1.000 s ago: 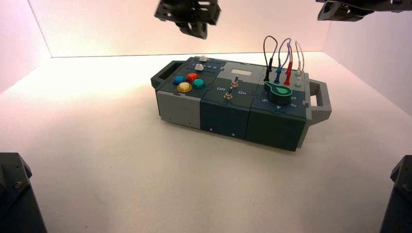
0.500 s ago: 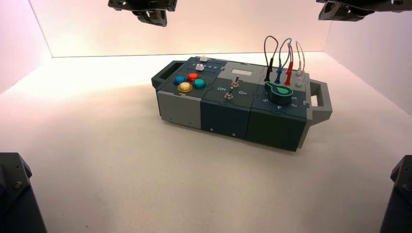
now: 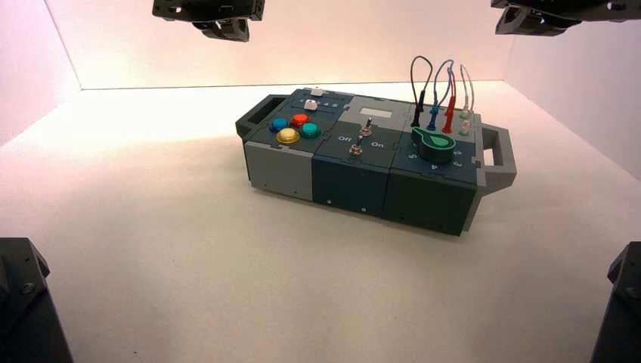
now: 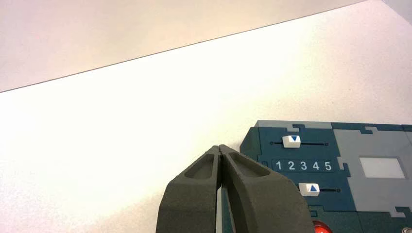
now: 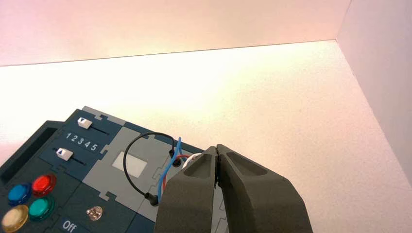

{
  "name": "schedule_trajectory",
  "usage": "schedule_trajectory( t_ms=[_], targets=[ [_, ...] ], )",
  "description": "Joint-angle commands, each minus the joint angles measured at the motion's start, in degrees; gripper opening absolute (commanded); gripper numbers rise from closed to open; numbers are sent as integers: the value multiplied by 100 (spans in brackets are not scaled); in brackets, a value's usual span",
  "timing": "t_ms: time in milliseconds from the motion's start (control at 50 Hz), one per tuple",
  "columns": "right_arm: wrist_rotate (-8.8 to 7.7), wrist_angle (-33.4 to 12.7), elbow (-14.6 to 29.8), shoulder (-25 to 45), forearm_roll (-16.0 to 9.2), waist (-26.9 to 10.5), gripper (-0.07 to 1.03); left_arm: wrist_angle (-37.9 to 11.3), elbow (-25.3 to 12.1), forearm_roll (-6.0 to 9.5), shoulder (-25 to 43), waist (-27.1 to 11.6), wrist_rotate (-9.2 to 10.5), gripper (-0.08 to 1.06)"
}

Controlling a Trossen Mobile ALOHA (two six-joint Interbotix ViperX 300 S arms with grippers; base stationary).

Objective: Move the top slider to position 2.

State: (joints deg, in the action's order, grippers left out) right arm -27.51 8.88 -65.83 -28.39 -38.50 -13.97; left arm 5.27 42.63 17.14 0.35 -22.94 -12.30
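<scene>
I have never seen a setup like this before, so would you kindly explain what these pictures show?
This is a robot with two arms, seen by three cameras. The high view looks down from above and behind the arms; each of the other two views comes from a camera on one arm's wrist.

On the table stands a dark box with two white sliders, four coloured buttons, two toggle switches, a green-and-black knob and looped wires.

The left gripper hangs beyond the box's far left part, its fingers closed on nothing. The right gripper waits beyond the box's far right part, also closed and empty.

The task concerns the top slider, the one farther from the buttons. Its knob sits at about the 2.
</scene>
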Motion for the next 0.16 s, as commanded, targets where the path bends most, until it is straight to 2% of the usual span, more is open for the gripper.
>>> schedule_trajectory(
  t_ms=[20, 160],
  targets=[
    [-9, 62, 79, -18, 9, 18, -2, 70, -79, -9, -149, 9, 9, -3],
    [0, 62, 79, -18, 18, 9, -2, 88, -79, -9, -132, 9, 26, -3]
  ],
)
